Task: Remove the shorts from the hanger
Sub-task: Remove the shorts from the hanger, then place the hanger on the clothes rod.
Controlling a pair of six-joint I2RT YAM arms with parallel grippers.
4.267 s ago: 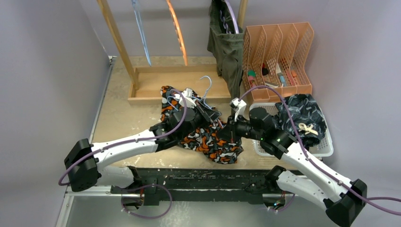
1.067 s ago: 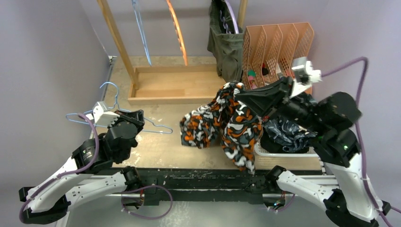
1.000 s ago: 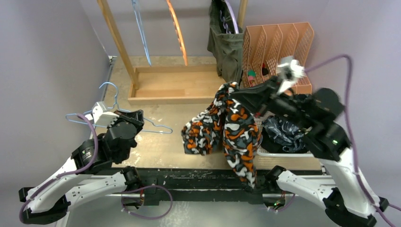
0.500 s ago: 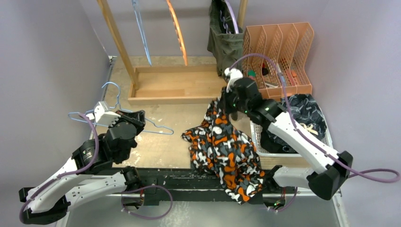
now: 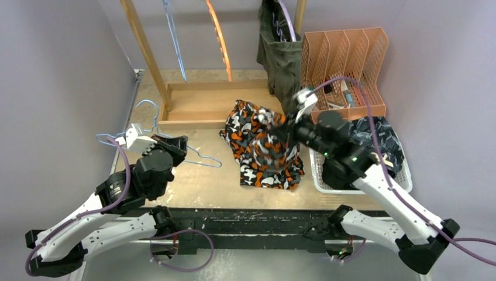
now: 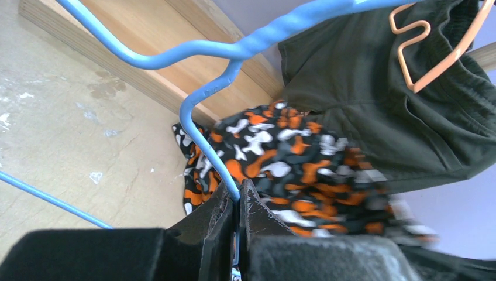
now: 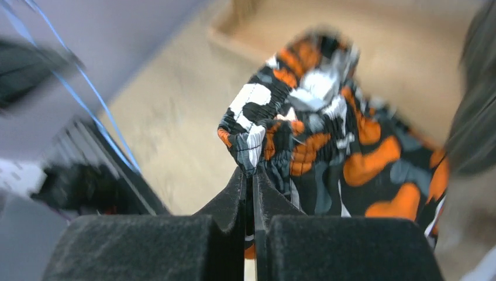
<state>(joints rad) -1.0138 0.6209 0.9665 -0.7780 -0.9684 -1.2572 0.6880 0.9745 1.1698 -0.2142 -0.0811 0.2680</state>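
The orange-black-white patterned shorts (image 5: 263,149) lie bunched on the middle of the table. My right gripper (image 5: 288,132) is shut on a fold of their edge (image 7: 252,172), and the cloth (image 7: 327,140) spreads out beyond the fingertips. My left gripper (image 5: 179,144) is at the left, shut on the wire of a bare blue hanger (image 5: 142,117). In the left wrist view the jaws pinch that hanger's wire (image 6: 206,96) at the gripper (image 6: 238,199). Olive green shorts (image 5: 282,55) hang on the rack at the back. Dark wavy-patterned shorts (image 5: 380,140) fill the basket.
A wooden rack with a tray base (image 5: 199,104) stands at the back, with a blue hanger (image 5: 175,44) and an orange hanger (image 5: 220,44) on it. An orange file organiser (image 5: 345,55) is at the back right. A white basket (image 5: 403,182) sits at the right.
My right arm has swung the patterned shorts from near the basket and the front edge back onto the table's middle. My left gripper, with the blue hanger, has shifted slightly right.
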